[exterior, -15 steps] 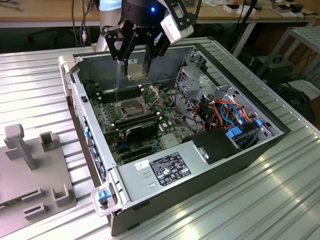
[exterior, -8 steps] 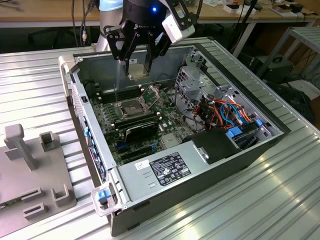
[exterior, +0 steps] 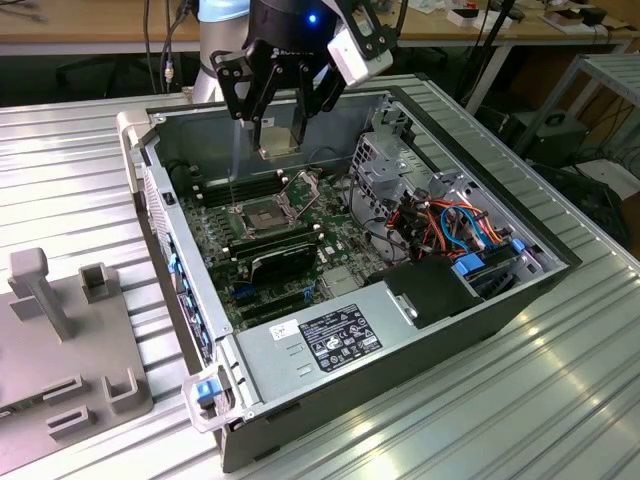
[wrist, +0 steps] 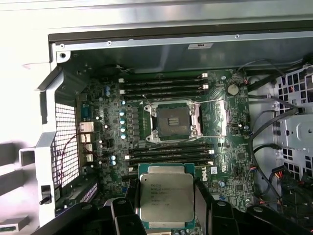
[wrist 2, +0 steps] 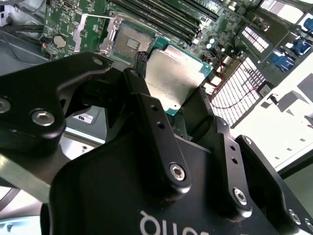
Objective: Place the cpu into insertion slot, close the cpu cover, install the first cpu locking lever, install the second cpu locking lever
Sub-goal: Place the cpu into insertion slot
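My gripper hangs over the open computer case, shut on the cpu, a flat silvery square held by two opposite edges. In both wrist views the cpu sits between the black fingers. The insertion slot lies below it on the green board, with its dark centre bare. The cpu cover stands swung open beside the slot. A thin locking lever sticks up at the slot's edge.
Long black memory slots flank the socket. A metal drive cage and coloured cables fill the case on the exterior view's right. The power supply sits at the near end. A grey fixture plate lies outside the case.
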Controlling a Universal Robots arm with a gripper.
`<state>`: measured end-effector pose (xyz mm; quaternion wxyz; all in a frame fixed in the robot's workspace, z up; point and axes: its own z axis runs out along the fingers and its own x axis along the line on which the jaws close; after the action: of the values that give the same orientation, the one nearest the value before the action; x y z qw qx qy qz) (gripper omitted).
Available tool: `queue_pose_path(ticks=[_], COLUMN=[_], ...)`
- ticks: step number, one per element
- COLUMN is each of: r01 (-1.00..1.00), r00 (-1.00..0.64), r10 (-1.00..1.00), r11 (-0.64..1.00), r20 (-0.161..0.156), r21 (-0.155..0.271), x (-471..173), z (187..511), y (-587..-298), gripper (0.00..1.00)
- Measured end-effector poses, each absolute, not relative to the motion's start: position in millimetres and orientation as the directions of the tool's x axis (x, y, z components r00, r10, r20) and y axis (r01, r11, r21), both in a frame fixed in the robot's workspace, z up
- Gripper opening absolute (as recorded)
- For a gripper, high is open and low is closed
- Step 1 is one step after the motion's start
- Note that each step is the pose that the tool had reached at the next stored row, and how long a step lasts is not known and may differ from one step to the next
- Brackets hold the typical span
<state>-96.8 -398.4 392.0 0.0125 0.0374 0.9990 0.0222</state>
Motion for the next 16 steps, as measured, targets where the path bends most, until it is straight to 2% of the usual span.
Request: queue_pose_path(ticks=[16], r01=[0.074], r00=[-0.997], r10=[0.075], r11=[0.996], r20=[-0.023], r21=[0.045], x=[-91.3], z=[391.8], y=[-398.3], gripper=[0.55])
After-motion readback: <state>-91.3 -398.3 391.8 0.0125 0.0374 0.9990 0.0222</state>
